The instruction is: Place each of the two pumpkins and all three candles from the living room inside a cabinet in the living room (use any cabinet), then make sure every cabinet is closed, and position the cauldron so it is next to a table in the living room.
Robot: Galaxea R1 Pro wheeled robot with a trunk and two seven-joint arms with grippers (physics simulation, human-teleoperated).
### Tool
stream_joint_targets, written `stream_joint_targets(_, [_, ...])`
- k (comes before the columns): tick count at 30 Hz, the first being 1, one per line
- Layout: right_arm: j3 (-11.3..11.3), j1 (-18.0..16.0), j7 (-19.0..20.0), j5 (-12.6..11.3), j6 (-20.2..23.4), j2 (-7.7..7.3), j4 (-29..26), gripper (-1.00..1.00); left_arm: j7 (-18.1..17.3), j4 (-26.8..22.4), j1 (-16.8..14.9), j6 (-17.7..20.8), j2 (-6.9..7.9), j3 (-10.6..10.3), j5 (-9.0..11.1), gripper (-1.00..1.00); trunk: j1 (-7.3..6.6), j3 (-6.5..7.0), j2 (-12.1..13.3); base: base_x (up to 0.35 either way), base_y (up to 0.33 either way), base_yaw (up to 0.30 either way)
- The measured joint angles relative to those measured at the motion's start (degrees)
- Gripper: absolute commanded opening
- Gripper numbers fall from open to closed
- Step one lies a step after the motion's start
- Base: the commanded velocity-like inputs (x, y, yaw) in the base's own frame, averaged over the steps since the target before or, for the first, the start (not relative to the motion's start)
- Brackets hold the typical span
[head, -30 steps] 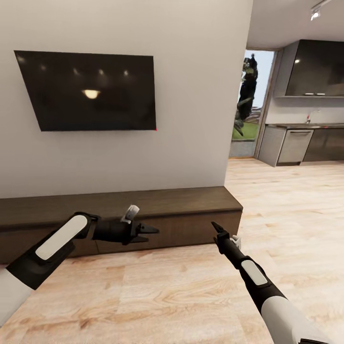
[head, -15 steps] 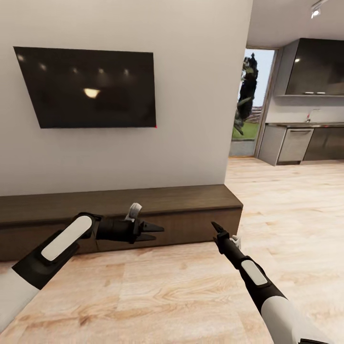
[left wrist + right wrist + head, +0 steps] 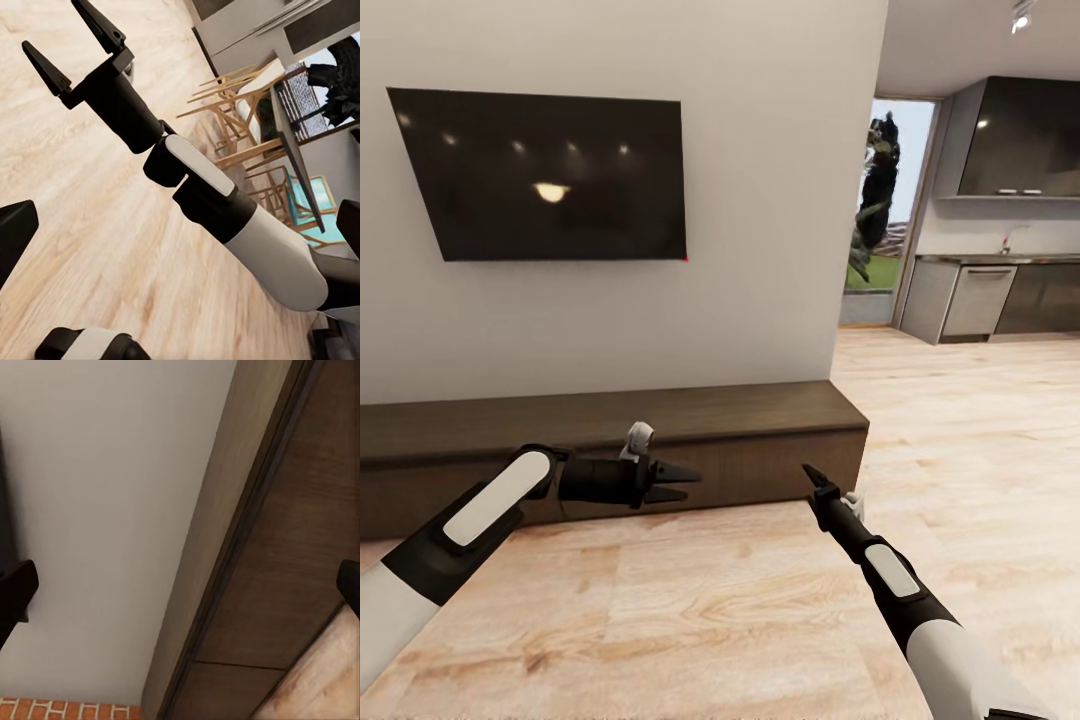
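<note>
A big black TV [image 3: 540,175] hangs on the plain wall [image 3: 760,200], upper left. The wood floor [image 3: 960,420] fills the bottom. A kitchen [image 3: 1000,290] sits far right.

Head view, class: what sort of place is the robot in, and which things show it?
Probably an open-plan home living room: a flat black wall-mounted television above a long low dark-brown wooden cabinet, with grey kitchen units beyond the light wood floor.

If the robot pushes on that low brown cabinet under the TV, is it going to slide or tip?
The cabinet probably won't tip: it is long, low and runs along the wall. It likely won't slide either, since it looks heavy and its back meets the wall. Its fronts show no handles, so a push from the left gripper may only press a flush panel.
</note>
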Motion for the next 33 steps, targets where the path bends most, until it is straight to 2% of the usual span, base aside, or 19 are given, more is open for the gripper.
stream_joint_targets(5, [0.0,0.0,0.0,0.0,0.0,0.00,0.0,1.00,0.0,-0.1,0.0,0.0,0.01,0.0,0.0,1.00,1.10,-0.90,-2.0,0.000,0.000,0.000])
stream_joint_targets(19, [0.0,0.0,0.0,0.0,0.0,0.06,0.0,1.00,-0.1,0.1,0.2,0.0,0.03,0.0,0.2,1.00,1.10,-0.90,-2.0,0.009,0.000,0.000])
stream_joint_targets(33, [0.0,0.0,0.0,0.0,0.0,0.09,0.0,1.00,0.0,0.2,0.3,0.0,0.01,0.0,0.2,1.00,1.08,-0.90,-2.0,0.196,0.044,0.000])
